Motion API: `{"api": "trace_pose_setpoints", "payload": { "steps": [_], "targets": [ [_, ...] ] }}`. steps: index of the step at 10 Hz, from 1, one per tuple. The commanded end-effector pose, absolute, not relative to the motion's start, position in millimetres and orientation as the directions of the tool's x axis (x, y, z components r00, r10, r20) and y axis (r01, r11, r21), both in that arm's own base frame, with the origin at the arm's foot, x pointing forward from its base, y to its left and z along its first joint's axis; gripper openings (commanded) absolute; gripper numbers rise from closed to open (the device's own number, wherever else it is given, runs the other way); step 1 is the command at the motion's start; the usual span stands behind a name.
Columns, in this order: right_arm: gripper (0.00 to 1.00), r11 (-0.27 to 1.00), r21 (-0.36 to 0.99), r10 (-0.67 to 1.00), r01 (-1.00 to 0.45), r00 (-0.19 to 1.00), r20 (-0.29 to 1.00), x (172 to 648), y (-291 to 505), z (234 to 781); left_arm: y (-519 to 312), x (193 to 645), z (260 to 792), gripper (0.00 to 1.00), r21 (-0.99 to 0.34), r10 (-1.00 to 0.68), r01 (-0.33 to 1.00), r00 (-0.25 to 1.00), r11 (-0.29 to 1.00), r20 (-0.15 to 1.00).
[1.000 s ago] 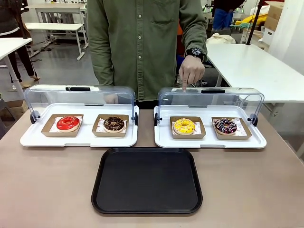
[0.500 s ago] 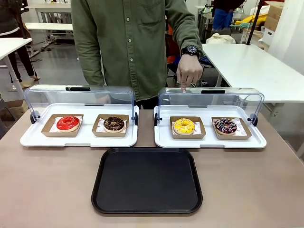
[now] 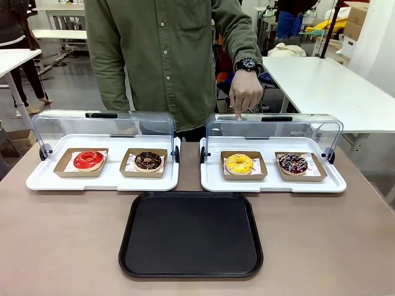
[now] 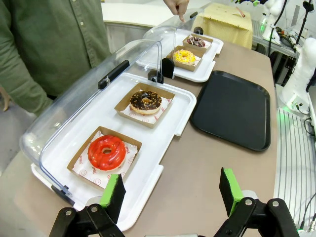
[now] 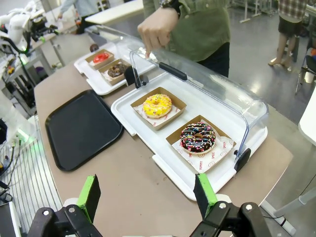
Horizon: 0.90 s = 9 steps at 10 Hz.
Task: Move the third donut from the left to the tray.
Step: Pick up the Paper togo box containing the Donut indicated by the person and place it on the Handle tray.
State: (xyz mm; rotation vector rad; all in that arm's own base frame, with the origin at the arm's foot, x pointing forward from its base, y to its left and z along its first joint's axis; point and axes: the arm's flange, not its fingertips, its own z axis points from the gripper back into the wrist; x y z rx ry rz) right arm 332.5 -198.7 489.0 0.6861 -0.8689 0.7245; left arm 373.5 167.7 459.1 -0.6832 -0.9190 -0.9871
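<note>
Right wrist view: your right gripper (image 5: 148, 197) hangs wide open, empty; the yellow-iced ring donut (image 5: 157, 104) sits in its brown cardboard holder (image 5: 177, 107) to the right of the flat black plastic tray (image 5: 81, 131). Pinch the holder's wall, not icing.

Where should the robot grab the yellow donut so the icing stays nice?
Probably by the holder, not the yellow donut itself. Pinch two opposite walls from above, coming in from the robot's side. The walls stand up straight around the donut, and the raised lid blocks the far side.
</note>
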Motion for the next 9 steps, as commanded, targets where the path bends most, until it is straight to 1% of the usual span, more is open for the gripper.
{"api": "trace_pose_setpoints", "payload": {
  "steps": [1, 3, 4, 6, 8, 9],
  "targets": [
    [1.0, 0.56, 0.21, 0.27, -0.801, 0.416, 0.868, 335.6, -199.6, 491.3, 168.4, 375.0, 459.8, 1.0, -0.06, -0.381, 0.916, 0.224, 0.397, 0.897],
    [1.0, 0.56, 0.21, 0.27, -0.801, 0.416, 0.868, 335.6, -199.6, 491.3, 168.4, 375.0, 459.8, 1.0, -0.06, -0.381, 0.916, 0.224, 0.397, 0.897],
    [1.0, 0.571, 0.231, 0.274, -0.788, 0.448, 0.851, 332.5, -198.7, 489.0, 168.4, 375.0, 459.8, 1.0, -0.06, -0.381, 0.916, 0.224, 0.397, 0.897],
    [1.0, 0.562, 0.131, 0.453, -0.817, 0.436, 0.777, 374.1, -140.2, 514.5, 168.4, 375.0, 459.8, 1.0, -0.06, -0.381, 0.916, 0.224, 0.397, 0.897],
    [1.0, 0.54, 0.065, 0.596, -0.839, 0.436, 0.674, 402.3, -74.6, 507.8, 168.4, 375.0, 459.8, 1.0, -0.06, -0.381, 0.916, 0.224, 0.397, 0.897],
    [1.0, 0.514, 0.013, 0.672, -0.858, 0.412, 0.615, 409.5, -38.9, 493.7, 168.4, 375.0, 459.8, 1.0, -0.06, -0.381, 0.916, 0.224, 0.397, 0.897]
  ]
}}
